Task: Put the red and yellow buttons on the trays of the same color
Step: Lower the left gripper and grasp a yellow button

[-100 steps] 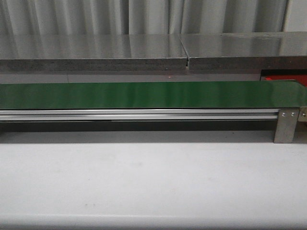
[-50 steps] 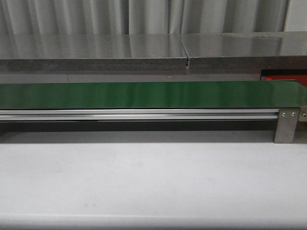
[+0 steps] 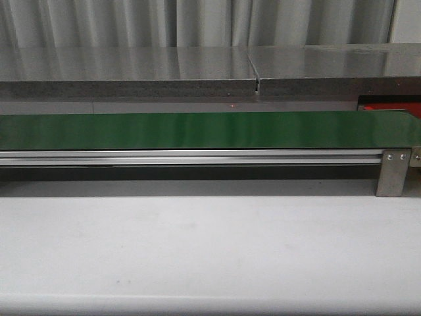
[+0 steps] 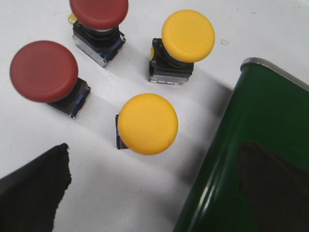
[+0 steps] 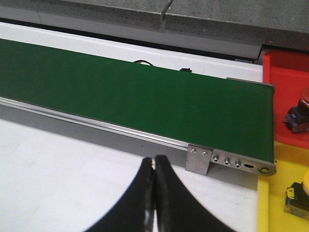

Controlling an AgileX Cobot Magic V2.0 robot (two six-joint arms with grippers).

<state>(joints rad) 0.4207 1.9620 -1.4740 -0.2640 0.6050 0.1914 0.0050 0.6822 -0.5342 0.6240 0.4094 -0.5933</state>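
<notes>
Under your left wrist camera, two red buttons (image 4: 44, 71) (image 4: 99, 10) and two yellow buttons (image 4: 147, 123) (image 4: 188, 35) stand upright on the white table (image 4: 251, 34) beside the end of the green belt (image 4: 260, 121); the left gripper (image 4: 154, 188) hangs over them with its fingers (image 4: 36, 193) spread wide apart, gripping nothing. In your right wrist view, a red button (image 5: 300, 113) sits in the red tray (image 5: 285, 77) and a yellow button (image 5: 299, 195) in the yellow tray (image 5: 275, 159), both past the belt's end. The right gripper (image 5: 154, 193) hovers above the table on the near side of the belt, fingers pressed together and empty.
</notes>
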